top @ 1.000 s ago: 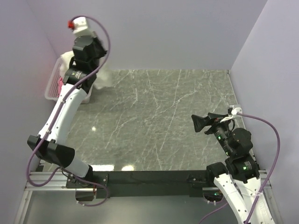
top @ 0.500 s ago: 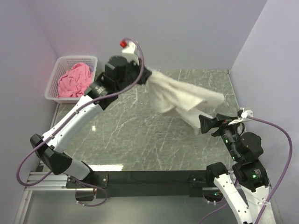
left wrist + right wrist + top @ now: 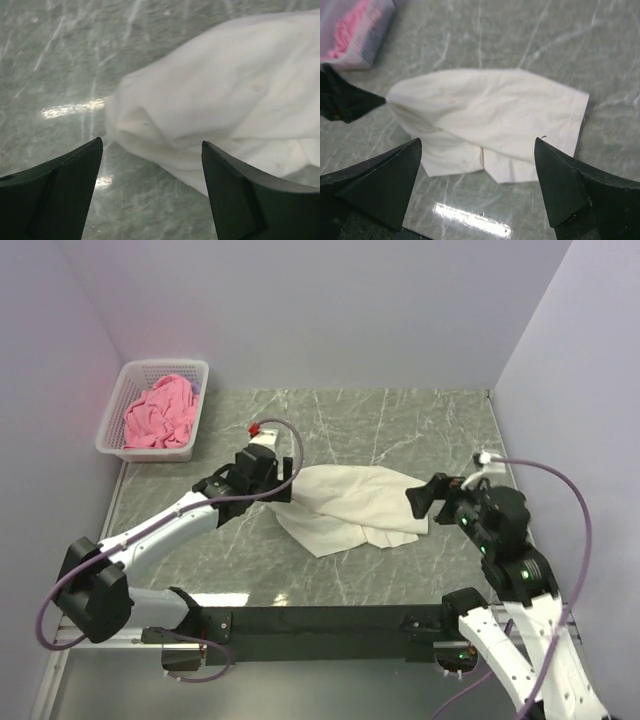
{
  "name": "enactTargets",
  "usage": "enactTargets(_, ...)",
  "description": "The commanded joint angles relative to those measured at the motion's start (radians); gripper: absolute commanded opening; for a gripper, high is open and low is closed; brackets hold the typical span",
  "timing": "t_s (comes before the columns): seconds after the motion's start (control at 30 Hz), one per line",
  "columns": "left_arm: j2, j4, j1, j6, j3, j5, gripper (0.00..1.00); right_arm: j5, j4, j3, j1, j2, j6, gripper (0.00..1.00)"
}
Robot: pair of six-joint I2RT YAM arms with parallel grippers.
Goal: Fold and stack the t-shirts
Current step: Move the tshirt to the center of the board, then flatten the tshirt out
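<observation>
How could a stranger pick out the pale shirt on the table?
On the grey marbled table, near its middle, lies the cream-white t-shirt, loosely spread and wrinkled. The pink t-shirt sits bunched in the white lattice basket at the far left corner; this one is pale and out on the bare stone.

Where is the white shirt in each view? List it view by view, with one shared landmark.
Top external: shirt lies mid-frame on the table.
Left wrist: shirt fills the upper right, just past the open left gripper.
Right wrist: shirt lies centre frame.
Landmark: the left gripper at the shirt's bunched end, a dark shape at left in the right wrist view.
</observation>
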Motion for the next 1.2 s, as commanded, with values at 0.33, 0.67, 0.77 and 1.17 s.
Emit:
enactTargets(0.33, 0.130, 0.052, -0.477, -0.069, 0.075, -0.065, 0.73, 0.019, 0.004, -0.072, 0.004, 0.250, 0.148, 0.80)
enactTargets(0.67, 0.459, 0.148, -0.553, -0.136, 0.275, -0.038, 0.69, 0.122, 0.045, -0.178, -0.009, 0.212, 0.198, 0.77)
enactTargets(0.77, 0.517, 0.160, -0.553, -0.142, 0.313, -0.025, 0.67, 0.149, 0.048, -0.199, -0.019, 0.203, 0.217, 0.77)
enactTargets(1.17, 0.646, 0.144, -0.555, -0.162, 0.359, -0.022, 0.63, 0.182, 0.076, -0.245, -0.042, 0.197, 0.225, 0.77)
